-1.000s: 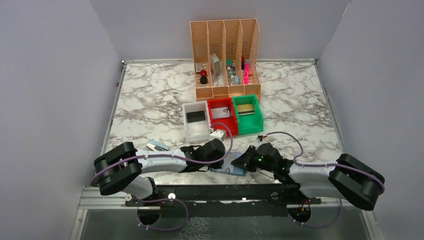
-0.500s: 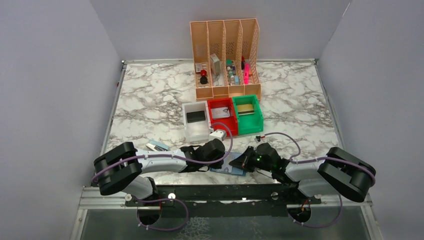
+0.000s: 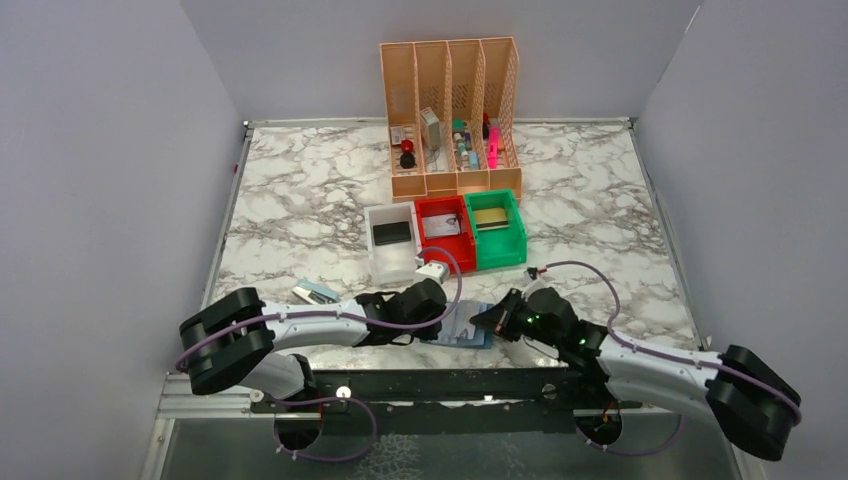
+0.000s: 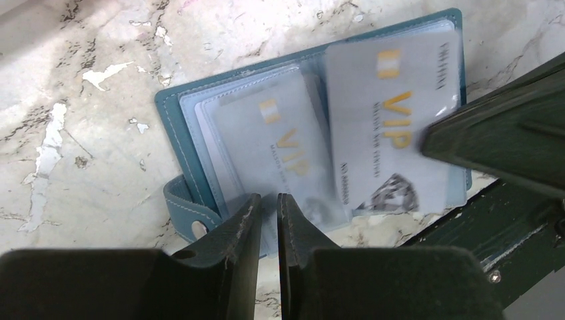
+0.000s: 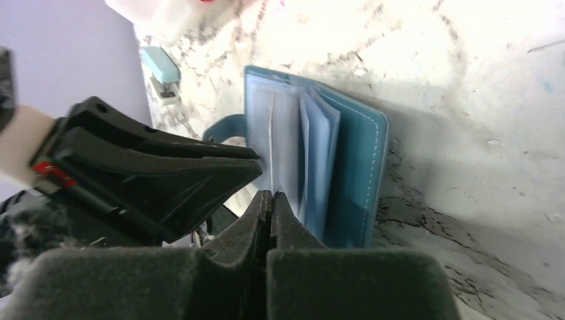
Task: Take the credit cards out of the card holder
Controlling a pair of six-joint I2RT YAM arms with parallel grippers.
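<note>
My left jaws are narrowed to a slit. Their tips are down on the near edge of the card holder [image 4: 170, 133], beside its snap tab [image 4: 193, 217]; whether they pinch anything I cannot tell. My right jaws are closed tight on a credit card, lifted above the holder. The holder lies open at the near edge of the surface [image 3: 300, 200], with one credit card [image 4: 280, 150] in a pocket and the lifted card [image 4: 393, 113] over the right half. Beyond stand the white bin [image 3: 392, 265], the red bin [image 3: 456, 248] and the green bin [image 3: 500, 255], and farthest the peach organizer [image 3: 402, 100].

Overhead camera faces the table [image 3: 300, 190]; close wrist cameras share the card holder [image 4: 170, 117].
</note>
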